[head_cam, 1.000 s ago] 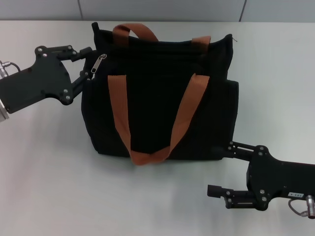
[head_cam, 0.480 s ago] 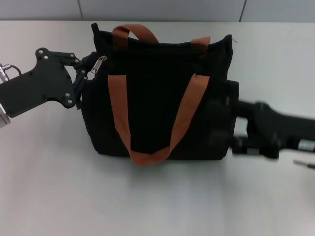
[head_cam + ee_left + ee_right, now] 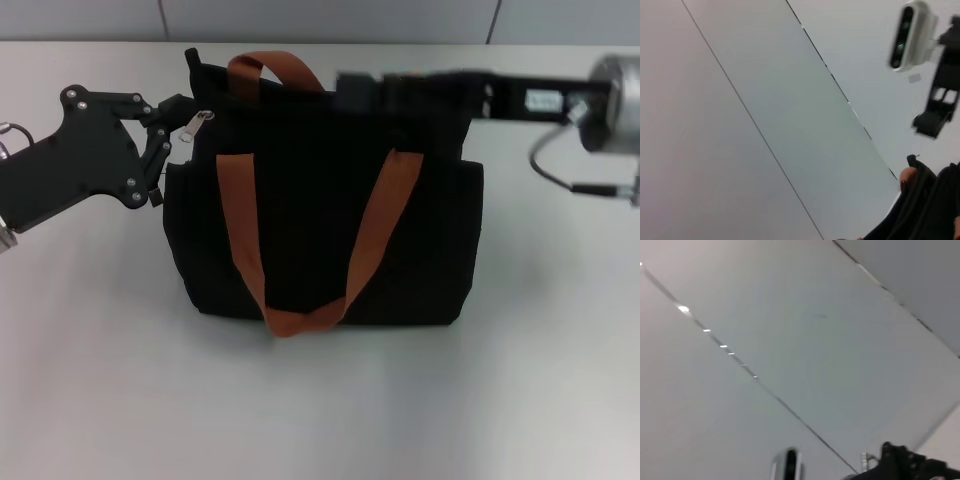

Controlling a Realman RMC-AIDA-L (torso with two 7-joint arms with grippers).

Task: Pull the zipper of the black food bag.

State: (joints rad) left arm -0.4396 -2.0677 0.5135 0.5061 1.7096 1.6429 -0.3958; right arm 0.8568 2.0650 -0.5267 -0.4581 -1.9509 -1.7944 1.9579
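Observation:
The black food bag point(image 3: 320, 210) stands on the table in the head view, with two orange-brown handles point(image 3: 240, 230). The zipper point(image 3: 200, 122), a small silver pull tab, hangs at the bag's top left corner. My left gripper point(image 3: 170, 128) is shut on the bag's left end, just beside the tab. My right gripper point(image 3: 350, 92) reaches in from the right, blurred, above the middle of the bag's top edge. The left wrist view shows a corner of the bag point(image 3: 927, 210) and the right gripper point(image 3: 940, 100) farther off.
The bag rests on a white table point(image 3: 320, 400). A grey wall point(image 3: 330, 18) runs behind it. The right arm's wrist and cable point(image 3: 590, 120) hang over the table's back right. The right wrist view shows mostly pale panels point(image 3: 790, 340).
My right arm swung from the front right of the table up and over to the bag's top edge. My left gripper closed on the bag's left end.

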